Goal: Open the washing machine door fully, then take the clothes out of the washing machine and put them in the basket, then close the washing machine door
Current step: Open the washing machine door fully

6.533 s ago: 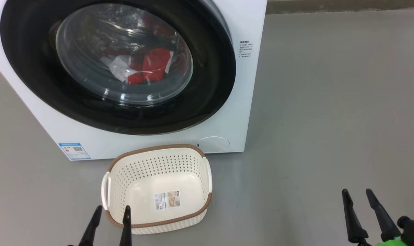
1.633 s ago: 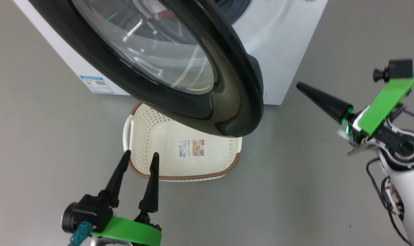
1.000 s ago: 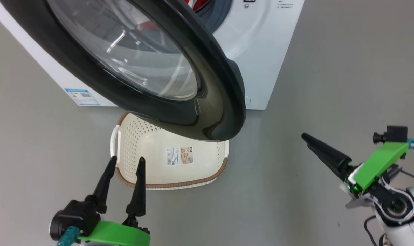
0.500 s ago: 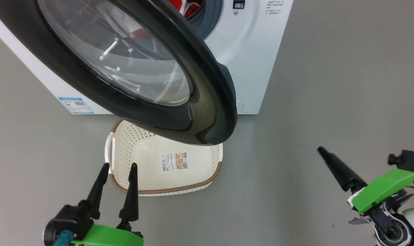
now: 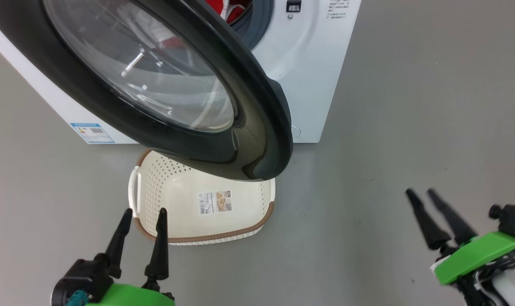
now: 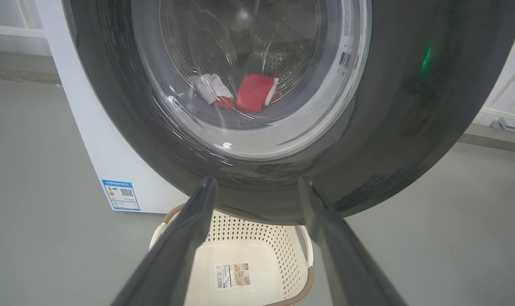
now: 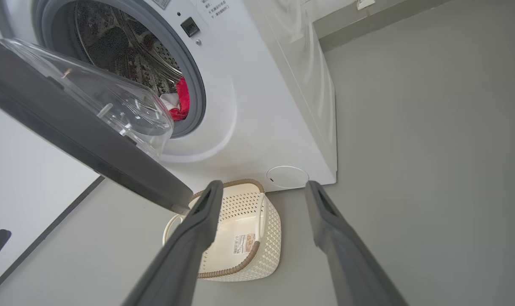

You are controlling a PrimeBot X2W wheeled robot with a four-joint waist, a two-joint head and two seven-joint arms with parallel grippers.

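Behind the half-open door (image 5: 261, 127), the clothes (image 7: 182, 101) lie low in the washer (image 5: 312, 85), and the basket (image 5: 215, 238) sits on the floor (image 5: 410, 106) under the door's edge. Our left gripper (image 5: 144, 211) and right gripper (image 5: 420, 192) both stand wide and empty. We judge the door rigid and glossy, best pushed at its rim; the clothes soft and light, best pinched at a fold.
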